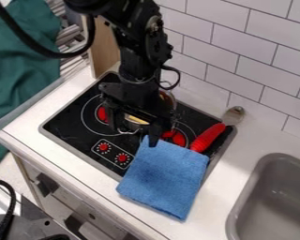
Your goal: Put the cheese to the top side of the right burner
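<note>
The black gripper (135, 131) hangs over the middle of the stove, its two fingers spread apart. A yellow piece, which looks like the cheese (137, 120), lies below the gripper and partly behind it, seemingly in a metal pot (168, 99) that the arm mostly hides. The right burner (178, 137), with its red centre, is just right of the gripper, partly covered by the arm and the blue cloth.
A blue cloth (163, 176) covers the stove's front right corner and part of the counter (224, 185). A spoon with a red handle (207, 138) lies at the stove's right edge. The left burner (102, 114) is beside the gripper; a sink (274, 192) is at right.
</note>
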Robot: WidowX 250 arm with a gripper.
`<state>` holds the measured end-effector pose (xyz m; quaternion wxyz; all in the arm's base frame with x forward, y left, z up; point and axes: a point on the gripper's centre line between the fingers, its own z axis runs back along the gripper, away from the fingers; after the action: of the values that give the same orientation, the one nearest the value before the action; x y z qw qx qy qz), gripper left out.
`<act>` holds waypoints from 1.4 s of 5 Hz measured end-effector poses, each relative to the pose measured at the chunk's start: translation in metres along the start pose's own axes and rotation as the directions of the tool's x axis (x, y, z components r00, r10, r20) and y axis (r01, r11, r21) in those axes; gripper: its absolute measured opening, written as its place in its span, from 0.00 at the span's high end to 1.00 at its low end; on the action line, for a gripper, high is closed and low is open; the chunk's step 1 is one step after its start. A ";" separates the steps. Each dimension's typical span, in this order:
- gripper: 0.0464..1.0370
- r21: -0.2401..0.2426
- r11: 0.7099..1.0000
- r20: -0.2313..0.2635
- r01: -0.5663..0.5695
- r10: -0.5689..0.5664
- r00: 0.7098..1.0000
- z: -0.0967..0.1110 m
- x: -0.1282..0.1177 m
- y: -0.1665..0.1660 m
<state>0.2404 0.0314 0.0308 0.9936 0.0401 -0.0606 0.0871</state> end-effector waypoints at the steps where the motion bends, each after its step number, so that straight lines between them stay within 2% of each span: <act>1: 0.03 0.001 1.000 -0.029 0.003 -0.003 1.000 -0.006 -0.004 0.000; 3: 0.03 -0.013 1.000 -0.008 -0.007 0.007 1.000 -0.019 0.048 0.000; 5: 0.03 -0.009 0.999 -0.004 -0.043 0.043 0.999 -0.033 0.096 0.021; 6: 0.03 0.001 0.999 -0.026 -0.050 0.050 0.998 -0.045 0.101 0.034; 7: 0.03 0.013 0.999 -0.069 -0.043 0.044 0.997 -0.056 0.095 0.039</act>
<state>0.3329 0.0903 -0.0100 0.9927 0.0413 -0.0266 0.1105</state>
